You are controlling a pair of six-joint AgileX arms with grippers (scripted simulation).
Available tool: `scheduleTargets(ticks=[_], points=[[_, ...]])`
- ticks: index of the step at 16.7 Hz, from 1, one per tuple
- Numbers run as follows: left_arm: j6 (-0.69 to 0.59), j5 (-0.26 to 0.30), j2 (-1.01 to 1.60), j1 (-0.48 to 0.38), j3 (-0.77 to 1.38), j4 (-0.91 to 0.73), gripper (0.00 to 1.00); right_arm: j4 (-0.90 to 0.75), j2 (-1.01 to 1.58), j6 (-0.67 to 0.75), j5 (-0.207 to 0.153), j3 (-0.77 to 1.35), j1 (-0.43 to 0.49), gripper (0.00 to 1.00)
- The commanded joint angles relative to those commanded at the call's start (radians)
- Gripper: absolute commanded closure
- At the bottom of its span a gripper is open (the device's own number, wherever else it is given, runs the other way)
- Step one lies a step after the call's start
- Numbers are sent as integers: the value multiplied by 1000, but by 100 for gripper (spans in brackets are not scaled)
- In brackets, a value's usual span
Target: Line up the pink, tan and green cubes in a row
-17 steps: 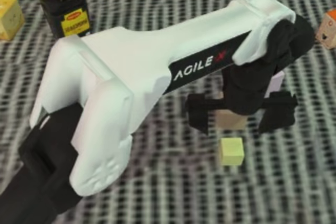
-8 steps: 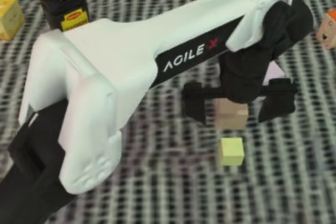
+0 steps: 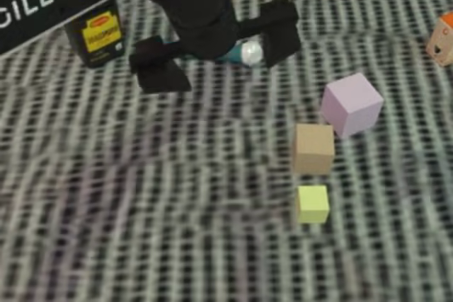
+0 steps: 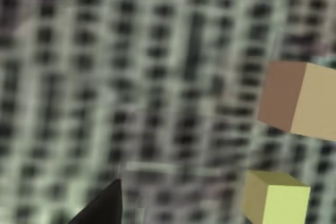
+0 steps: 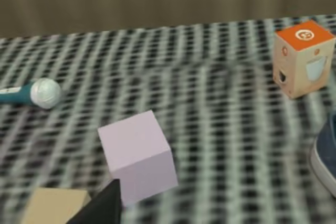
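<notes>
Three cubes lie right of centre on the checked cloth. The pink cube point(image 3: 352, 104) is farthest back and turned at an angle. The tan cube point(image 3: 313, 148) sits close by its near-left corner, and the green cube point(image 3: 312, 204) lies just in front of the tan one, a small gap apart. My left gripper point(image 3: 219, 51) hovers open and holding nothing at the back, well left of the cubes. Its wrist view shows the tan cube point(image 4: 302, 100) and green cube point(image 4: 278, 200). Of my right gripper only one dark fingertip point(image 5: 107, 208) shows, away from the cubes.
A dark bottle with a yellow label point(image 3: 99, 37) stands at the back left. A teal microphone point(image 3: 244, 53) lies under the left gripper. The orange-roofed toy house point(image 3: 442, 37) is at the far right edge. A blue shoe point(image 5: 325, 156) lies near the house.
My left arm has pulled back and to the left, away from above the tan cube, uncovering all three cubes. Its gripper stays open. The cubes have not moved.
</notes>
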Motion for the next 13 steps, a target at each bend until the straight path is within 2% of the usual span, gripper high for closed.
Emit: scheduleTargets(ticks=[5, 13], points=[[159, -1, -578, 223, -529, 293, 0, -287, 521, 122, 5, 408, 106, 0], [530, 11, -1433, 530, -1359, 769, 0, -721, 1336, 310, 10, 1037, 271, 0]])
